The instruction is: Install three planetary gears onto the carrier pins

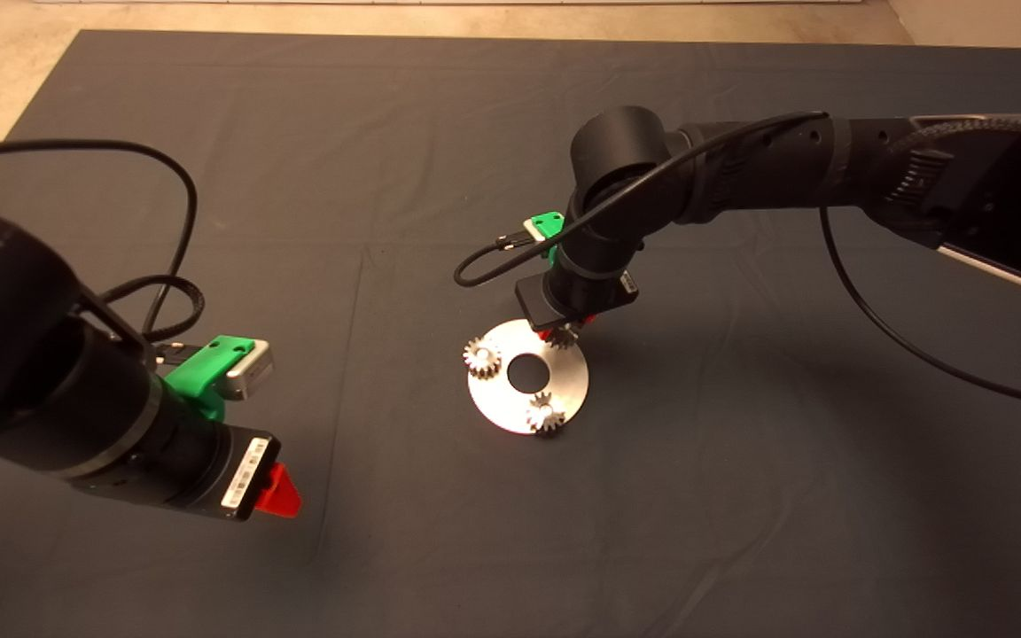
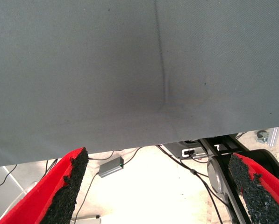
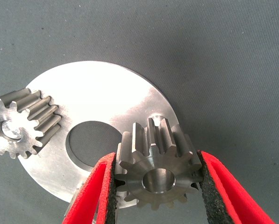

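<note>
While the left gripper [image 2: 158, 186] sits open away from the disc [image 3: 97, 93], the right gripper [image 3: 155, 186] pinches the third gear [image 3: 158, 168] just over the disc's rim, hole pointing up, pin hidden underneath.

Disc [image 3: 106, 93] is showing as bright brushed metal, shiny with fine scuffs; the gear [image 3: 155, 170] between the right gripper's pads [image 3: 112, 196] is looking like machined matt-silver metal. Pads are looking black, rough and grainy on matt red plastic fingers; mat [image 1: 298, 177] is reading as dark matt woven cloth.
</note>
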Robot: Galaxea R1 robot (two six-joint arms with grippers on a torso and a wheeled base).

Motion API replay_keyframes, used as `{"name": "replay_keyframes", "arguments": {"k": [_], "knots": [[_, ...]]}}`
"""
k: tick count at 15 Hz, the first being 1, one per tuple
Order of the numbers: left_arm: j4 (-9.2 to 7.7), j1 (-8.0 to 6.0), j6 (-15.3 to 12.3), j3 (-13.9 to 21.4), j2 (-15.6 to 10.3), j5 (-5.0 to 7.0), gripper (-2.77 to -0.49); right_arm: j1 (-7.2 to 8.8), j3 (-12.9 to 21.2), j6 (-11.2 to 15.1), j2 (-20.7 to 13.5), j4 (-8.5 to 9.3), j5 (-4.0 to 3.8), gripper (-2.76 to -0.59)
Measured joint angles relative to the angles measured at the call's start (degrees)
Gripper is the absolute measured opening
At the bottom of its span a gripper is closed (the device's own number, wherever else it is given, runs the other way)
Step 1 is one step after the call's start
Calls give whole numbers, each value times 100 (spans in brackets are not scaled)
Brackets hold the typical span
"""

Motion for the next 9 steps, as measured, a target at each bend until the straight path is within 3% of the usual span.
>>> {"name": "replay_keyframes", "arguments": {"k": [9], "knots": [[1, 0, 0, 0, 0, -2, -108, 0, -2, 0, -15, 0, 0, -233]]}}
